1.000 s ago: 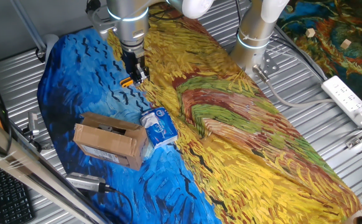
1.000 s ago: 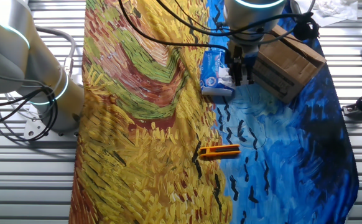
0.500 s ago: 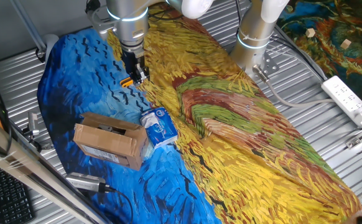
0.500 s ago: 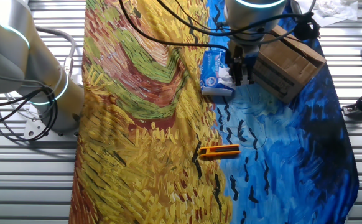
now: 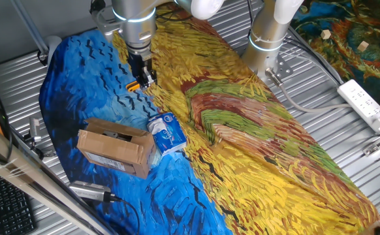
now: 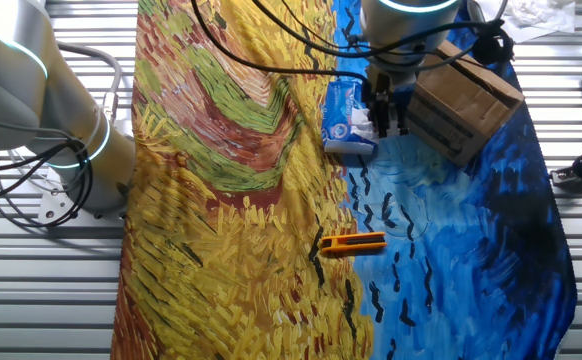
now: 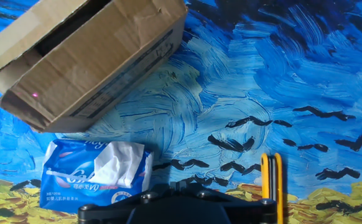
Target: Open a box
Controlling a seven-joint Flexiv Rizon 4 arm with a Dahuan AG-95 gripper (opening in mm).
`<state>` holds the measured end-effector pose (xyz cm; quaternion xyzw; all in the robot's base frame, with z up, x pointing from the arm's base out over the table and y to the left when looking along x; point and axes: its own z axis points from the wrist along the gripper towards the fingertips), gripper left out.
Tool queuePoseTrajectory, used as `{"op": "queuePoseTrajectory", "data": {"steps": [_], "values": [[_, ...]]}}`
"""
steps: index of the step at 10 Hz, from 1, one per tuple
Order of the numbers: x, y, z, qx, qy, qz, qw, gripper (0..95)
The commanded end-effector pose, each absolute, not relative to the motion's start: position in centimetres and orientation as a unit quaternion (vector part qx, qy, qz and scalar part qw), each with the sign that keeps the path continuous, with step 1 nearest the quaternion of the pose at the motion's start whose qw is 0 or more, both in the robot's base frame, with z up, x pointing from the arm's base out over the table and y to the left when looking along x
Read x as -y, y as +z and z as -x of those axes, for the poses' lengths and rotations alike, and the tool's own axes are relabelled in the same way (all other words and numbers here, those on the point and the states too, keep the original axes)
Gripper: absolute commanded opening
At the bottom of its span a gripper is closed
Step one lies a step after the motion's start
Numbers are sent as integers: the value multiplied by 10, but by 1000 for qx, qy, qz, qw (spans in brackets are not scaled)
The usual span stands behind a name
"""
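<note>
While I am hanging over the table, a painted cloth [image 5: 255,150] is covering most of it, swirling blue on one half and yellow, green and rust on the other. Bare ribbed metal tabletop [image 5: 320,111] is showing around the cloth edges. A white power strip [image 5: 368,104] is lying on that metal at one side, and a keyboard [image 5: 7,209] is poking in at a corner. A second arm's pale base [image 6: 31,90] is standing beside the cloth, cables trailing from it.

The box [image 5: 115,147] is sitting on the blue part of the cloth, well apart from me in one fixed view. It is plain brown corrugated cardboard with a pale label on its side. Its top flaps are standing partly ajar, leaving a dark gap [image 7: 69,28]; I cannot tell what is inside. A small red dot is glowing on its side in the hand view.

A blue-and-white tissue packet [image 7: 97,174] is lying just beside the box, white tissue puffing out of its top. An orange utility knife [image 6: 353,243] is lying on the cloth near the blue-yellow border.

My gripper [image 5: 143,74] is pointing down above the cloth, holding nothing. The fingers are looking close together, but I cannot tell whether they are fully pressed together.
</note>
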<state>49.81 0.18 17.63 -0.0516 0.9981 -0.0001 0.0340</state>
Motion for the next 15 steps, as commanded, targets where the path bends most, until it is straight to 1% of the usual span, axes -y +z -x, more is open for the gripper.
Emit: {"op": "queuePoseTrajectory", "data": {"steps": [1, 8, 13, 14, 15], "values": [[-2, 177, -498, -998, 0, 53, 34, 0], [-4, 181, -503, -997, -4, 65, 34, 0], [-28, 214, -548, -993, -5, 113, 30, 0], [-42, 227, -566, -991, -4, 131, 27, 0], [-50, 234, -574, -990, -3, 141, 28, 0]]}}
